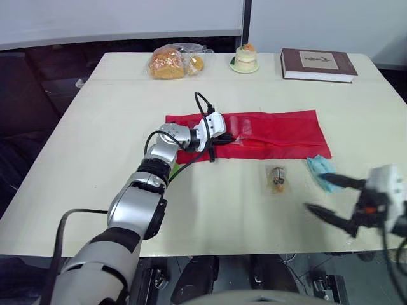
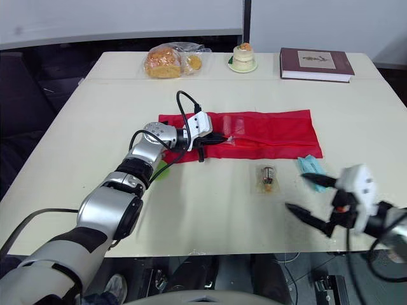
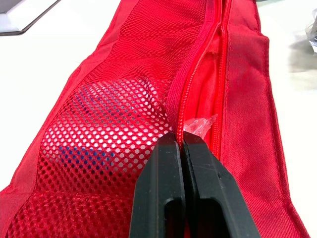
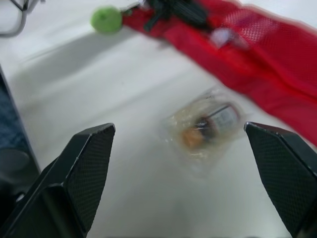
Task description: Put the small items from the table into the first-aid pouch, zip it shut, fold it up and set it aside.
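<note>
The red mesh fabric pouch [image 1: 273, 133] lies flat and unfolded across the middle of the cream table [image 1: 95, 159]. The left gripper [image 3: 182, 141] is clenched on it at the zip line. The right gripper [image 1: 321, 194] hangs released above the table's near edge, close to a small clear plastic packet [image 1: 276, 177] and a teal wrapped item [image 1: 318, 168], both just in front of the pouch.

The left arm [image 1: 156, 162] is stretched forward over the table and bends a little at the elbow, with the forearm turned toward the right. The left gripper [image 3: 181, 144] has both black fingers [image 3: 158, 188] pressed together, no gap between them. The right gripper [image 1: 316, 193] is low at the near right, pointing left, with its fingers spread wide apart.
</note>
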Controlling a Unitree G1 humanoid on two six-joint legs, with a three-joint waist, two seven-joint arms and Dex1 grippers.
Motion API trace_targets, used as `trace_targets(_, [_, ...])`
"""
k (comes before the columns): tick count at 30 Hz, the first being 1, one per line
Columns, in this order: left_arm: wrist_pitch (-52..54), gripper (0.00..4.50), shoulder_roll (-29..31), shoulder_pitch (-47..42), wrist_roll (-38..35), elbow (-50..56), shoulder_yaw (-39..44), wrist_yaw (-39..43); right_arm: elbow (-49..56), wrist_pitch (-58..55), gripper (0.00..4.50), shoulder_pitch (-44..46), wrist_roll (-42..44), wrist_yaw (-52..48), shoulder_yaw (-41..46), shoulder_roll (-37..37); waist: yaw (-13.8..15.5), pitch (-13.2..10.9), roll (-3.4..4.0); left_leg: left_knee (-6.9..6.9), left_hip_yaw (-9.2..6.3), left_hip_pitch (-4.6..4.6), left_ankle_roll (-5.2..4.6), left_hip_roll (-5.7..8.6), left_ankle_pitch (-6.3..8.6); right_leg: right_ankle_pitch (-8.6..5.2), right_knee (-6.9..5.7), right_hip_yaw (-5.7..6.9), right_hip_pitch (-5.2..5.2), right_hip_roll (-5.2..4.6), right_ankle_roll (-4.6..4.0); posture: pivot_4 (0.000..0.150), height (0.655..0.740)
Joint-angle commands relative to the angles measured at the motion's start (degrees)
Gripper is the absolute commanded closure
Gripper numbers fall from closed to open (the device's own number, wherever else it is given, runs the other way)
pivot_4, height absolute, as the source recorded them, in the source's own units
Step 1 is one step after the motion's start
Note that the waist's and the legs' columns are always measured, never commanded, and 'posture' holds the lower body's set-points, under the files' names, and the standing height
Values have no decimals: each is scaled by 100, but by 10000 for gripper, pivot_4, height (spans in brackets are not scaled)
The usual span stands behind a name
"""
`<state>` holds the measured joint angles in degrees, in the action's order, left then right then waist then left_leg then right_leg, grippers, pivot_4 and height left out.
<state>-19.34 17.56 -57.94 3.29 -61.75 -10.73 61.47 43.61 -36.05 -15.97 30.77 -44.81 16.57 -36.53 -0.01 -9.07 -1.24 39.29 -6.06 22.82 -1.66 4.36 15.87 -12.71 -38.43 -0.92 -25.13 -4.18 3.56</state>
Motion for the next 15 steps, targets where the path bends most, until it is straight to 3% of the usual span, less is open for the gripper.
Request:
trace_targets(1, [-55, 45000, 24, 8, -26, 239, 71, 7, 120, 17, 399, 240, -610, 950, -531, 276, 0, 0, 0, 0, 0, 0, 0, 1, 0, 0, 0, -1, 0, 0, 0, 1500, 7289])
trace_targets(7, [-5, 45000, 3, 64, -60, 337, 87, -6, 21, -628, 399, 574, -1377, 2501, -1299, 1062, -2, 3, 1, -3, -3, -1, 1, 1, 0, 0, -1, 1, -2, 3, -1, 1500, 7289])
trace_targets(15, [-2, 45000, -58, 76, -49, 378, 59, -8, -204, -1042, 399, 712, -1433, 3045, -1894, 1767, -18, 3, 2, -2, -3, -1, 1, 3, -1, 0, -2, 1, -2, 5, -1, 1500, 7289])
